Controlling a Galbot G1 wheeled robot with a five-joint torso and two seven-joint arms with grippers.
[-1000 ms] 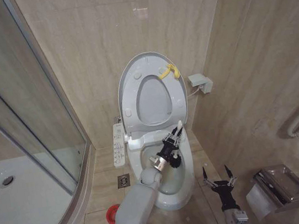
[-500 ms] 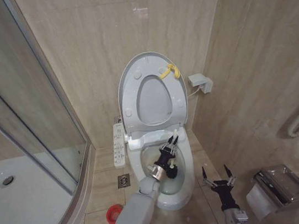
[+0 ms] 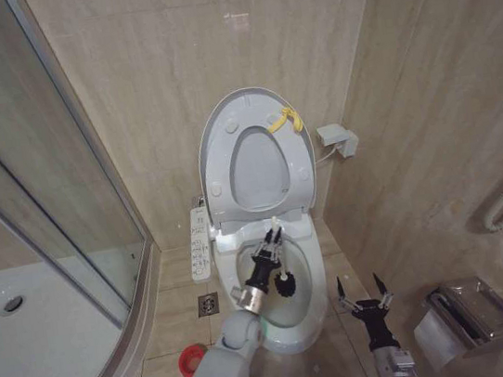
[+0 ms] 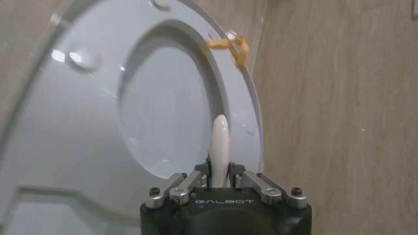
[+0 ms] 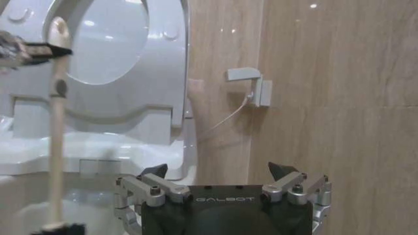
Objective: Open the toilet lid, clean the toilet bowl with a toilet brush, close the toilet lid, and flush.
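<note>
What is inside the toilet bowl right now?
Inside the toilet bowl is the toilet brush, its dark head down, held by the left tool. The arm covers the bowl's left side.

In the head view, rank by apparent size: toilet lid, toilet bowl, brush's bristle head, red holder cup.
1. toilet lid
2. toilet bowl, close to the lid, partly hidden by the left arm
3. red holder cup and bristle head: too alike to rank

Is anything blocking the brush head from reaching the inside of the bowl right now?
Nothing visible. The toilet lid stands raised, and the left gripper holds the toilet brush with its head already inside the toilet bowl.
</note>
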